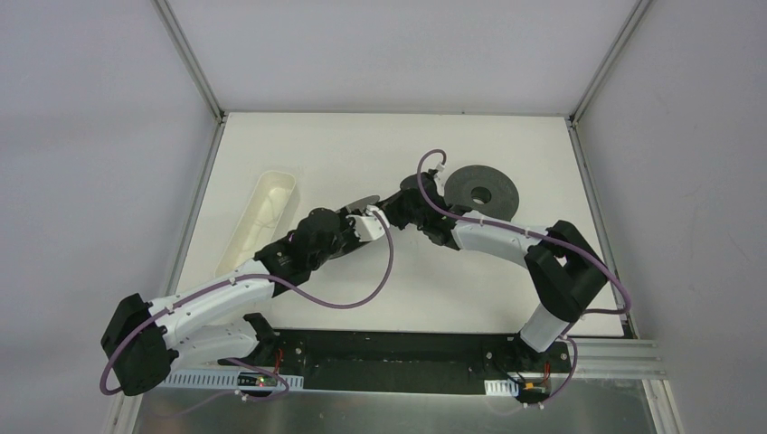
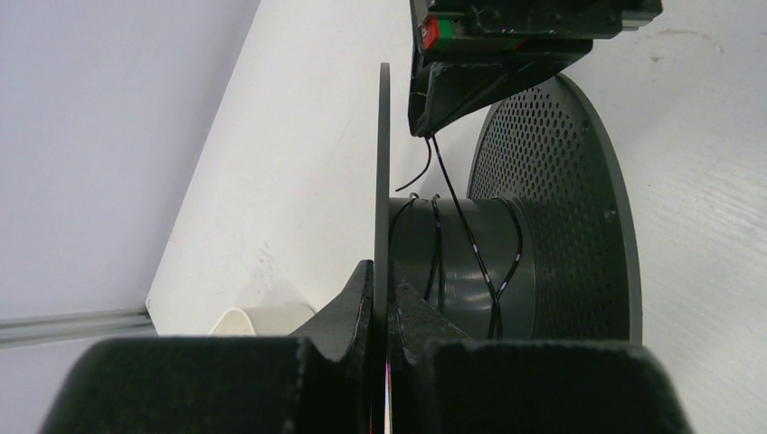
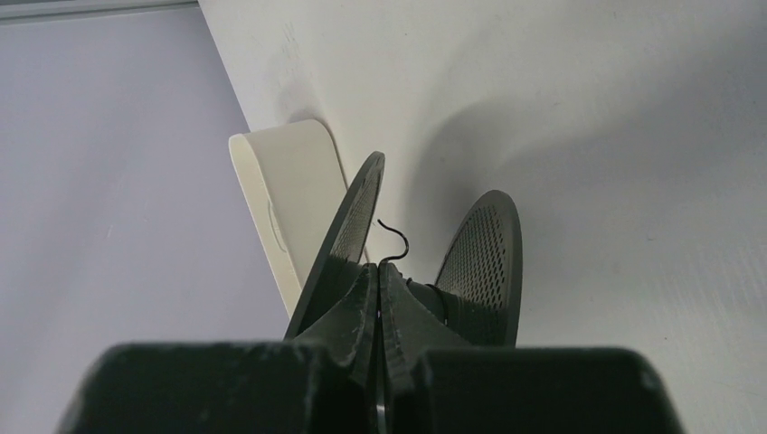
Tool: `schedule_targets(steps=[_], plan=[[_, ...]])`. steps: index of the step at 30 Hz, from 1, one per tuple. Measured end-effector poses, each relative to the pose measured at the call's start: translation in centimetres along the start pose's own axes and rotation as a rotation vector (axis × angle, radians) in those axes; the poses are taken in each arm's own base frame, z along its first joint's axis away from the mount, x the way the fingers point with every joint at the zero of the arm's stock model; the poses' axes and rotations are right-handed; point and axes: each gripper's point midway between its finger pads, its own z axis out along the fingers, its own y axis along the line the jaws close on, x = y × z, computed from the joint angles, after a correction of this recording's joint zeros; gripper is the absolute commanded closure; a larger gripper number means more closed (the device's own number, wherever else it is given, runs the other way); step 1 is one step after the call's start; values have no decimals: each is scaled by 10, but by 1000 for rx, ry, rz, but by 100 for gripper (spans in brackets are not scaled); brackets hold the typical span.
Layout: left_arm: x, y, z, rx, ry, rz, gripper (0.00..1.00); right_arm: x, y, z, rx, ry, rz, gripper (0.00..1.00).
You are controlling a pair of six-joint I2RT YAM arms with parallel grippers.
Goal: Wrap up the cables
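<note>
Plainly, our chief worry is the thin, dark, thread-like cable (image 2: 449,181). Only a few loose turns lie on the hub of the dark grey plastic spool with perforated flanges (image 2: 552,208), and they cross one another rather than sit side by side. We judge that any slack could let them spring off or slide over a flange. A second risk is the hold itself. Our left gripper (image 2: 382,282) has its fingers pressed together on the rim of the spool's thin near flange, at 6 o'clock in its own view. A pinch on an edge alone could let the spool swivel when the strand is pulled. Our right gripper (image 3: 378,276) sits at 12 o'clock above the hub, fingers closed tight on the cable, with only a short curled tail poking past the tips. We think so fine a wire could slip through that pinch, or snap if tugged hard. From above, both grippers meet near the middle of the white table (image 1: 362,145) with the spool between them; whether it clears the surface we cannot tell. A white oblong plastic tray (image 1: 280,185) lies at 9 o'clock of them. A second dark grey round spool (image 1: 461,185) rests at 2 o'clock, close to the right wrist, where a sweep could knock it.
</note>
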Motion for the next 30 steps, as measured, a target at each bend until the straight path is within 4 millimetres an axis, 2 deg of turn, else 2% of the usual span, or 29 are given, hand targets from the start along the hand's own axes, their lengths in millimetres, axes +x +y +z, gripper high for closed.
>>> schedule_targets(steps=[4,12,30], plan=[[-1,-4,1,4,2,10,100,2,-7,2,9,15,12,98],[-1,-3,3,-9,3,9,100,0,-4,2,-1,17,25,93],[-2,-3,6,-16,7,17,100,-1,-7,3,-1,15,38,91]])
